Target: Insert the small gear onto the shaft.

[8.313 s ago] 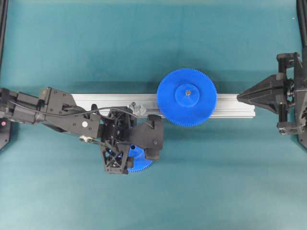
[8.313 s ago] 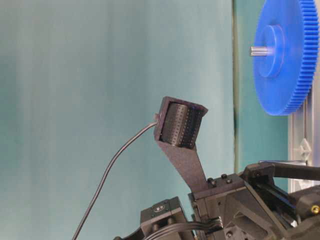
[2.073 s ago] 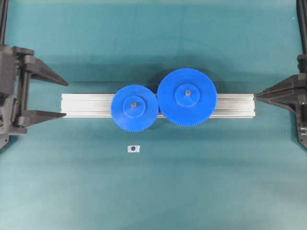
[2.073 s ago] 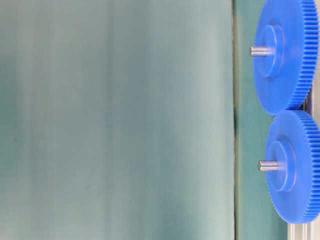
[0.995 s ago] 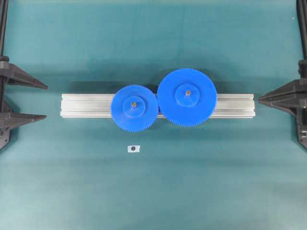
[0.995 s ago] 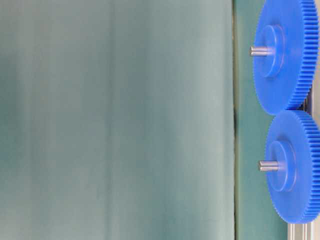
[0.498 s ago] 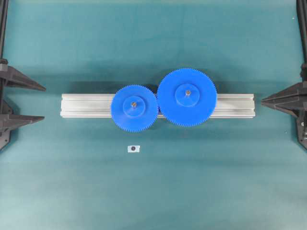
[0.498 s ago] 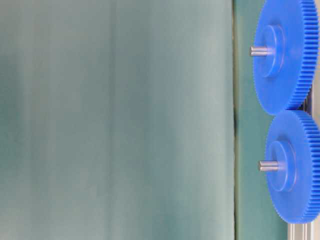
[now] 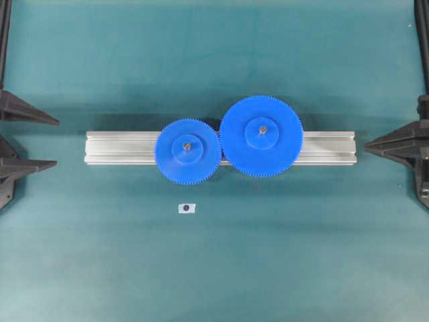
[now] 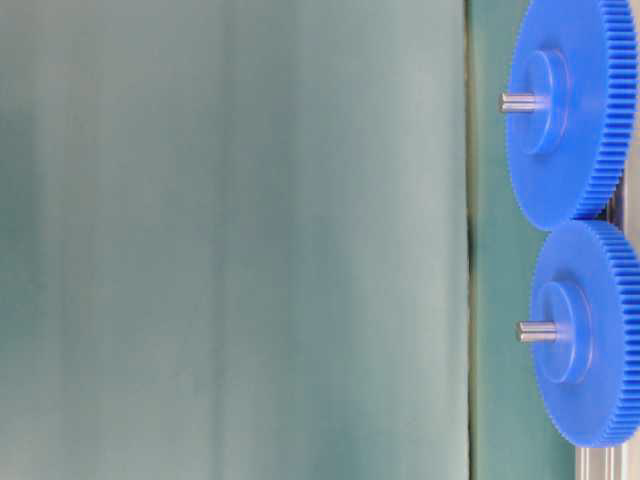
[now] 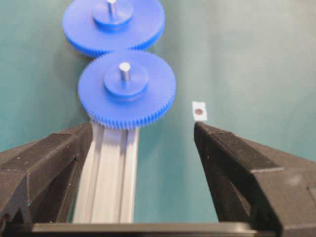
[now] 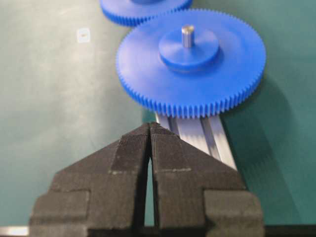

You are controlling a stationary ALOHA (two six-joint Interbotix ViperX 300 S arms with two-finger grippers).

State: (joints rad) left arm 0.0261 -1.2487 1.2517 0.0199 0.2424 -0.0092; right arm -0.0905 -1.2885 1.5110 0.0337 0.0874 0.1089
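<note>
- The small gear (image 9: pixel 188 149) sits on the shaft (image 9: pixel 187 145). In the left wrist view the metal pin stands up through the middle of the hub, and the gear lies flat on the aluminium rail (image 9: pixel 120 148).
- In the overhead view the small gear is just left of the centre of the picture. The larger gear (image 9: pixel 261 136) is at about 2 o'clock from it, and their teeth meet or nearly meet at the edge; I cannot tell if they really mesh.
- The table-level view shows the same: both gears are on their pins, and each pin end comes out past the hub.
- The left gripper (image 9: pixel 27 141) is at 9 o'clock, at the left edge of the overhead view, well apart from the rail. Its two fingers stand wide apart and there is nothing between them.
- The right gripper (image 9: pixel 395 144) is at 3 o'clock, at the right edge, also well apart. Its pads are pressed together and hold nothing.
- A small white tag (image 9: pixel 187 208) with a dark dot lies on the green mat at 6 o'clock from the small gear, near but not touching.
- My judgement: the insertion looks complete. I see no step left, except perhaps to check that the gear is pushed down fully.
</note>
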